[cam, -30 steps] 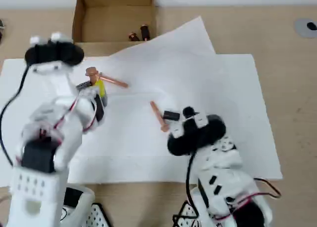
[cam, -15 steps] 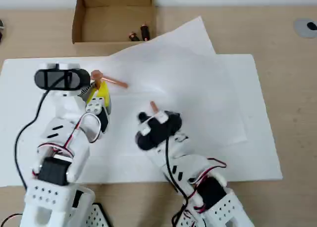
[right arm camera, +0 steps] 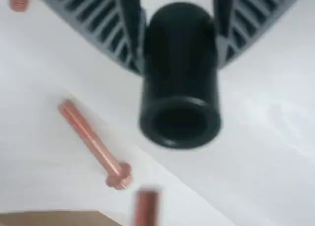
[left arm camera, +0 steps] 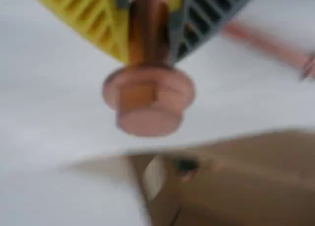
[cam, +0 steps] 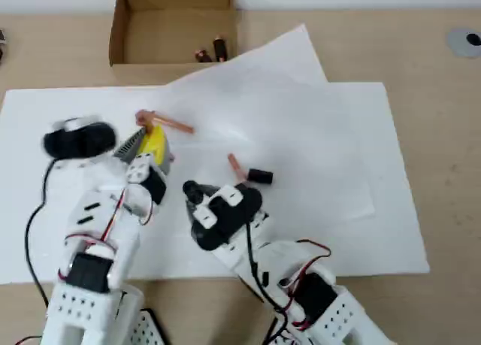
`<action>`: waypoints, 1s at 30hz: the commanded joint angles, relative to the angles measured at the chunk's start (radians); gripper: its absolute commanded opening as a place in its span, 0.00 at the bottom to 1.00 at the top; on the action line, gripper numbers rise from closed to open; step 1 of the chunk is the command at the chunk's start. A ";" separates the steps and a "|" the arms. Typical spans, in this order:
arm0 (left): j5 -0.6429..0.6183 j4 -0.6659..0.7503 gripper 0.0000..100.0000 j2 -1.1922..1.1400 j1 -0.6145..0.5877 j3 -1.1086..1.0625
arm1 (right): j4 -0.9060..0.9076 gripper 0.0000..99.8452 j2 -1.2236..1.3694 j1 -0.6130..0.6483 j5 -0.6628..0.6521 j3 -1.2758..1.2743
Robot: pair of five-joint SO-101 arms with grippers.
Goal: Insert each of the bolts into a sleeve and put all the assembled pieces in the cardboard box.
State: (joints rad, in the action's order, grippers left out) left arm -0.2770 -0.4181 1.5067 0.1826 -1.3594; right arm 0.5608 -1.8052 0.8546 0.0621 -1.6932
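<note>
Two halves of one pair, each lifted in its own gripper, apparently to be brought together in the air. Left gripper [left arm camera: 150, 53] clamped on a bolt [left arm camera: 147, 95] by the shank, pinched from both sides, head poking out free beyond the tips. Far end of the shank out clear of the grip, so the tip stands free for the entry. Right gripper [right arm camera: 179, 63] squeezed around a black sleeve [right arm camera: 179, 108], mouth open and facing outward past the tips. Held so, probably, to leave the bore free for a shank. Seen from above, near each other but apart, with the sleeve short of the held bolt and not yet lined up with it, as far as can be judged.

Just beside the left gripper, flat on the white paper [cam: 323, 134]: a loose bolt [cam: 174, 124]. Near the right gripper, on its side away from the left arm: a second loose bolt [cam: 235, 165] with a spare sleeve [cam: 259, 176] just beside it, touching or almost so. Within easy reach, likely the next pair. At the far edge of the table [cam: 436, 134], beyond the paper: the cardboard box [cam: 116, 37], with two dark finished pieces [cam: 219, 47] already lying in one corner.
</note>
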 commanded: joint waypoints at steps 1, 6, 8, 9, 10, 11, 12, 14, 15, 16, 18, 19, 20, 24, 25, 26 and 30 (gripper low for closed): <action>-0.032 0.020 0.01 0.136 0.012 0.009 | -0.028 0.01 0.004 0.016 0.029 -0.001; 0.032 -0.114 0.01 0.239 0.112 0.017 | -0.028 0.01 0.010 0.015 0.048 -0.001; 0.040 -0.144 0.01 0.259 0.143 0.014 | -0.028 0.01 0.010 0.015 0.048 -0.001; 0.040 -0.150 0.01 0.268 0.153 0.011 | -0.028 0.01 0.010 0.015 0.048 -0.001; 0.040 -0.149 0.01 0.274 0.158 0.003 | -0.028 0.01 0.010 0.015 0.048 -0.001; 0.041 -0.149 0.01 0.278 0.158 -0.002 | -0.028 0.01 0.010 0.013 0.048 -0.001; 0.041 -0.150 0.01 0.283 0.157 -0.006 | -0.028 0.01 0.010 0.012 0.048 -0.001; 0.041 -0.153 0.01 0.288 0.153 -0.012 | -0.025 0.01 0.010 0.010 0.048 -0.001; 0.041 -0.155 0.01 0.288 0.153 -0.015 | -0.025 0.01 0.008 0.010 0.048 -0.001; 0.041 -0.155 0.01 0.288 0.153 -0.015 | -0.023 0.01 0.007 0.010 0.048 -0.001; 0.041 -0.155 0.01 0.288 0.157 -0.017 | -0.023 0.01 0.005 0.010 0.048 -0.001; 0.041 -0.161 0.01 0.286 0.158 -0.017 | -0.023 0.01 0.005 0.010 0.048 -0.001; 0.041 -0.181 0.01 0.286 0.158 -0.011 | -0.023 0.01 0.005 0.010 0.048 -0.001; 0.040 -0.249 0.01 0.286 0.160 -0.009 | -0.023 0.01 0.005 0.010 0.048 -0.001; 0.040 -0.256 0.01 0.288 0.158 -0.009 | -0.023 0.01 0.005 0.010 0.048 -0.001; 0.040 -0.262 0.01 0.288 0.158 -0.009 | -0.023 0.01 0.005 0.010 0.048 -0.001; 0.038 -0.262 0.01 0.288 0.160 -0.009 | -0.023 0.01 0.005 0.010 0.048 -0.001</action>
State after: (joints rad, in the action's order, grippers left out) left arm -0.2432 -0.6774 1.7814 0.3345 -1.3825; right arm 0.5608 -1.8006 0.8562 0.0990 -1.6932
